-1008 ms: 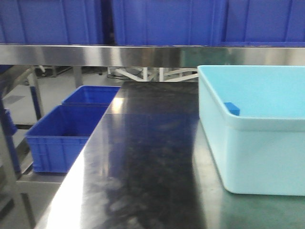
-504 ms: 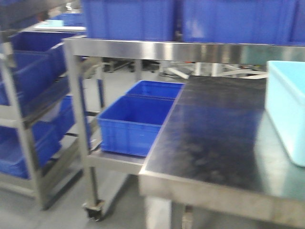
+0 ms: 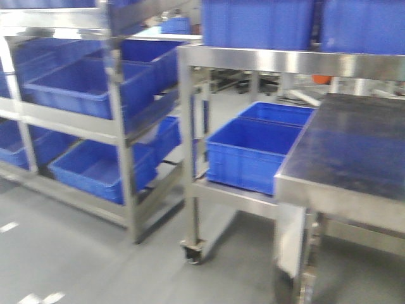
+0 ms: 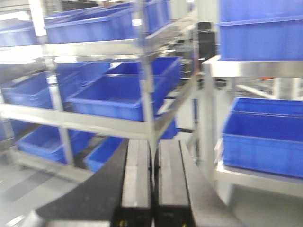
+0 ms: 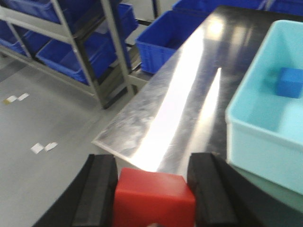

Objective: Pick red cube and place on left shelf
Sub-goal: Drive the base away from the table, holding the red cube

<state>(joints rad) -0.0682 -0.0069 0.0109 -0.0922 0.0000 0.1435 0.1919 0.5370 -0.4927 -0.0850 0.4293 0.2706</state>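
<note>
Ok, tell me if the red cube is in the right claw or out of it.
In it. The red cube sits between the right claw's two black pads, touching both.

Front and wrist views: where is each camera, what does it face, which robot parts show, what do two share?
Front: on the robot, facing left shelf and steel table; no robot parts.
Left wrist: behind shut left pincer, facing shelf.
Right wrist: behind right pincer gripping red cube, over table and light-blue tub.
Shared: all show the shelf.
</note>
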